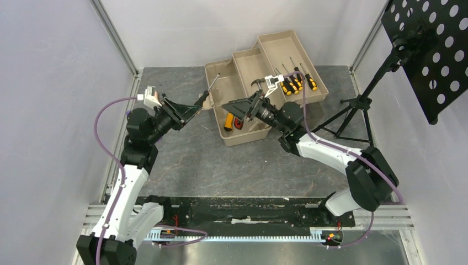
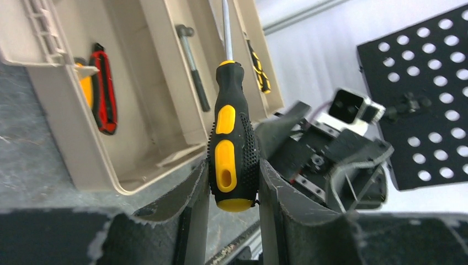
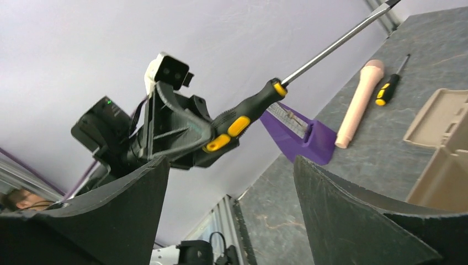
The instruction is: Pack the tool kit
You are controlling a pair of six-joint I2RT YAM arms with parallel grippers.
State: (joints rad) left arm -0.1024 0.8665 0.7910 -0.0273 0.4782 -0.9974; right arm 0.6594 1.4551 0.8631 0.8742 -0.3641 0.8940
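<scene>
Toolbox [image 1: 251, 134]: 1, open on the table [image 1: 193, 160], far centre. It has 3 compartments fanned out: a deep base bin nearest the arms and 2 shallow trays stepped away behind it.

Screwdrivers, counted by place:
- 1 held screwdriver [image 2: 232, 143] in the left gripper [image 1: 190, 110]. The fingers [image 2: 187, 221] clamp the butt end of its black-and-yellow handle. The shaft points up and away toward the toolbox.
- tray screwdrivers [image 1: 295, 83] in the far tray: 3 certain, possibly 4. The handles lie too close together to separate.
- 1 small screwdriver [image 3: 389, 88] flat on the table just beside the rod, seen whole in the right wrist view only.

Knife [image 2: 105, 91]: 1, red and black, on the floor of the base bin. An orange handle [image 1: 228, 121] lies next to it, partly hidden by the bin wall; what tool it is cannot be told.

Hammer [image 2: 190, 66]: 1, lying in the middle tray.

Rod [image 3: 359, 102]: 1, beige with rounded ends, flat on the table between the small screwdriver and the block.

Block [image 3: 301, 130]: 1, purple, at the rod's near end. Whether they touch cannot be told.

Right gripper [image 1: 243, 106]: jaws wide apart with nothing between them. It hovers over the base bin, facing the left gripper and apart from it.

Board [image 1: 430, 49]: 1, black and perforated, on a tripod right of the table
</scene>
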